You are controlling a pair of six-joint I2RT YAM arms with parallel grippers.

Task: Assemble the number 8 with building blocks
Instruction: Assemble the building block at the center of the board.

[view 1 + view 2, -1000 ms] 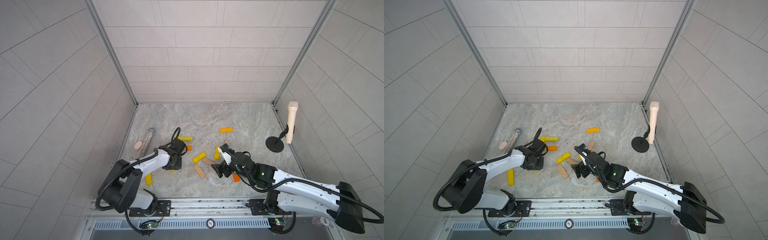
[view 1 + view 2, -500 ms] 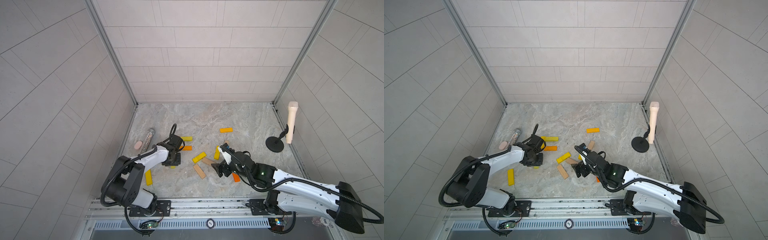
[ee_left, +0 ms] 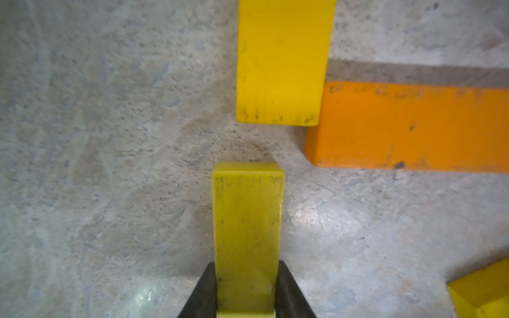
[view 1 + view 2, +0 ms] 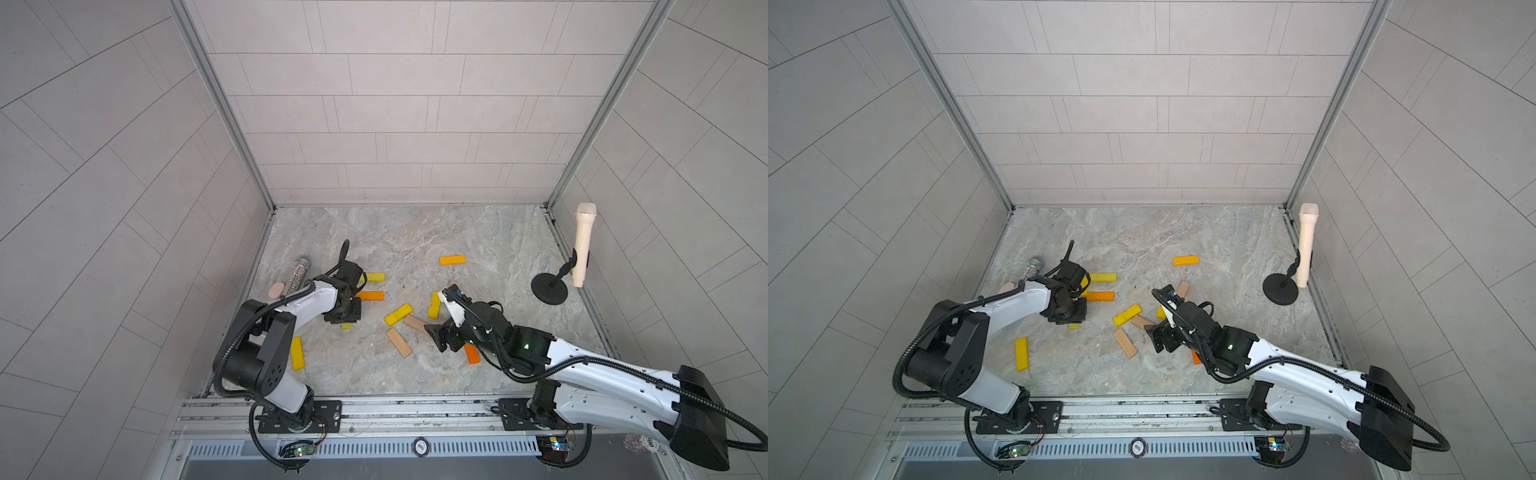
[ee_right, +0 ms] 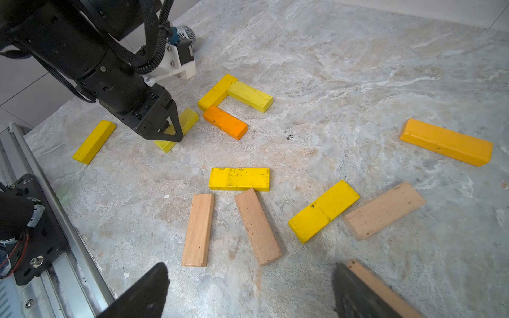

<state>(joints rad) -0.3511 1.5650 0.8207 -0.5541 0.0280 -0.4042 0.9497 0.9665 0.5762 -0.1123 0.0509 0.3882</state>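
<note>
Left wrist | yellow blk (image 3: 248, 220) btwn L jaws, clamped | R jaws apart, tan blk (image 5: 380, 289) beside

Robot lab cell: grey tiled walls (image 4: 415, 124), marbled tabletop (image 4: 415, 232), aluminium base rail (image 4: 415, 409).

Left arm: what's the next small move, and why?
Probably slide the held yellow block forward, then release. The left gripper is shut on it, and a gap separates its end from the placed yellow block and the orange block.
</note>
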